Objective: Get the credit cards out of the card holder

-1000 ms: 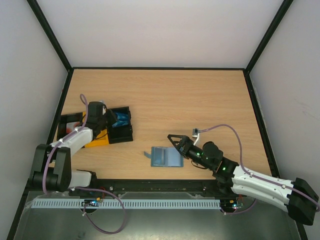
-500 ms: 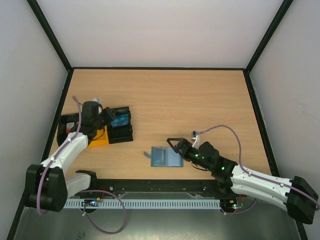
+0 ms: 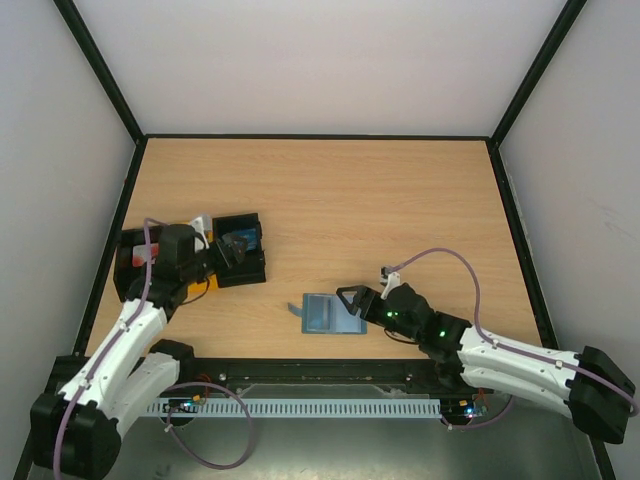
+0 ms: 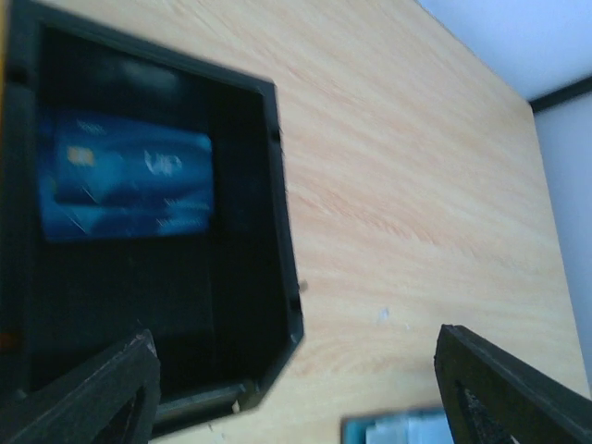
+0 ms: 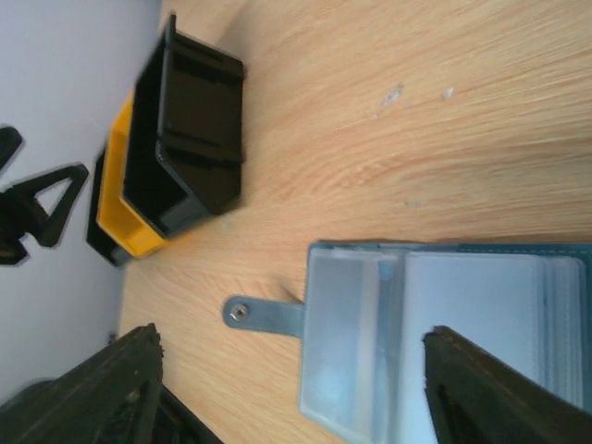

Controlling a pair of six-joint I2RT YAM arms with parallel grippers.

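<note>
The teal-blue card holder (image 3: 325,313) lies open on the table near the front edge. In the right wrist view its pale clear sleeves (image 5: 444,342) face up and its snap tab (image 5: 264,314) points left. Whether cards sit in the sleeves I cannot tell. My right gripper (image 3: 352,300) hovers open at the holder's right edge, its fingers astride the holder (image 5: 291,398). A blue credit card (image 4: 125,176) lies flat inside the black tray (image 4: 282,231). My left gripper (image 3: 228,250) hangs open and empty just over that tray's near side (image 4: 296,407).
A yellow tray (image 3: 195,285) adjoins the black tray (image 3: 245,270) on its left. Another black tray (image 3: 135,250) with something red in it stands by the left wall. Black-framed walls enclose the table.
My left gripper has opened and drawn back toward the near edge, leaving the blue card in the black tray. My right gripper has come down lower over the card holder's edge.
</note>
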